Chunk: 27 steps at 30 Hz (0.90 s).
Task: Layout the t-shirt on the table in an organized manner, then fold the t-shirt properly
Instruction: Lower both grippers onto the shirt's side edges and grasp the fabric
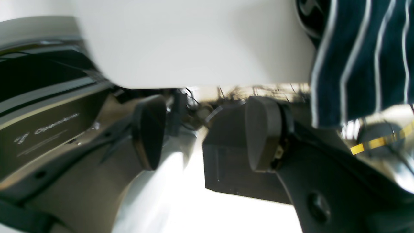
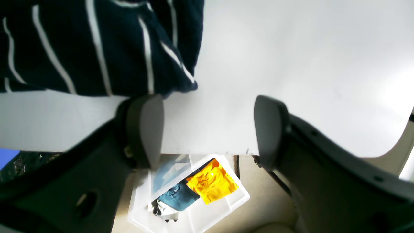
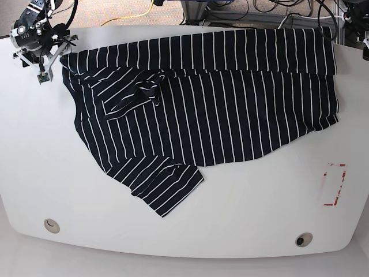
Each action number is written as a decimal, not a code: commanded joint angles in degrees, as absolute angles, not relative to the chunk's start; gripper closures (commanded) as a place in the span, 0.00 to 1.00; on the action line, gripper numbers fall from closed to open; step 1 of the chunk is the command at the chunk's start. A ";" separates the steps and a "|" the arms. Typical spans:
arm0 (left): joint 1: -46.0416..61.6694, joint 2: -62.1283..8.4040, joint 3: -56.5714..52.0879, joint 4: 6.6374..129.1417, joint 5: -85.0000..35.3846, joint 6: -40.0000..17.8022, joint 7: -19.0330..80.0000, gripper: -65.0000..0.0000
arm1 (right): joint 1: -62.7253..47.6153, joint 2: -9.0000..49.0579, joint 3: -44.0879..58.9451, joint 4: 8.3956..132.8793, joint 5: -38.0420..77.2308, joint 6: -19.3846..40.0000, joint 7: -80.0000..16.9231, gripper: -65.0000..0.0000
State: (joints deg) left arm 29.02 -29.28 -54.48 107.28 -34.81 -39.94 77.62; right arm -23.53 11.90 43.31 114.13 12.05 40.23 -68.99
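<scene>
Table (image 3: 57, 190): t-shirt (image 3: 230, 104) sprawled from center to 12 o'clock, top edge folded over, one sleeve at 7. Soft, light, limp; likely best pinched at far corners. Right gripper (image 2: 207, 129) and left gripper (image 1: 207, 132): jaws spread, empty.

t-shirt (image 3: 219, 98) spread on the table (image 3: 57, 173), one sleeve toward its near edge, far hem folded over

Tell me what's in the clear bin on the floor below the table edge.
The bin holds crumpled clothes: an orange piece, a teal one and pale blue cloth. Anything beneath them is covered.
</scene>
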 commanded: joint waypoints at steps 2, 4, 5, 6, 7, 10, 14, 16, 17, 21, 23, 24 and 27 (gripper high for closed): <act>24.57 -30.64 -54.02 108.18 -34.51 -40.00 77.49 0.43 | -21.23 14.81 46.55 114.95 8.22 40.00 -68.44 0.36; 22.02 -30.64 -53.32 108.18 -34.33 -40.00 77.49 0.43 | -19.03 15.25 47.69 114.86 5.76 40.00 -68.35 0.36; 21.32 -30.64 -53.23 108.18 -34.33 -40.00 77.49 0.43 | -18.07 15.25 48.04 114.86 5.23 40.00 -68.35 0.36; 20.00 -30.64 -52.88 108.18 -34.33 -40.00 77.49 0.44 | -16.66 15.60 48.13 114.86 4.44 40.00 -68.35 0.36; 18.42 -30.37 -52.26 108.18 -34.33 -40.00 77.49 0.44 | -15.34 15.69 48.22 114.86 3.91 40.00 -68.35 0.36; 14.20 -30.20 -49.54 108.09 -34.33 -40.00 77.49 0.44 | -12.44 15.96 47.69 114.86 3.82 40.00 -68.35 0.36; 9.10 -28.00 -45.41 108.00 -34.24 -40.00 77.49 0.44 | -8.48 15.78 44.88 114.86 4.62 40.00 -68.35 0.36; 6.99 -26.42 -44.26 107.91 -34.24 -40.00 77.32 0.44 | -6.81 15.43 43.38 114.86 4.53 40.00 -68.35 0.36; 5.85 -25.54 -43.74 107.91 -34.24 -40.00 77.23 0.44 | -5.76 15.16 42.51 114.86 4.62 40.00 -68.35 0.37; 2.15 -23.16 -40.75 107.65 -34.24 -39.52 77.23 0.44 | -2.07 12.09 39.25 114.59 4.53 40.00 -68.35 0.37; 0.48 -22.11 -38.64 107.47 -33.89 -37.76 77.14 0.44 | -0.13 10.51 37.76 113.71 4.53 40.00 -68.35 0.37; -0.22 -21.23 -37.32 107.30 -33.27 -37.14 76.88 0.44 | 0.75 9.71 37.05 113.36 4.53 40.00 -68.35 0.37; -1.10 -19.30 -34.59 106.68 -30.02 -35.65 75.03 0.44 | 2.68 6.81 35.38 112.57 4.53 40.00 -68.35 0.38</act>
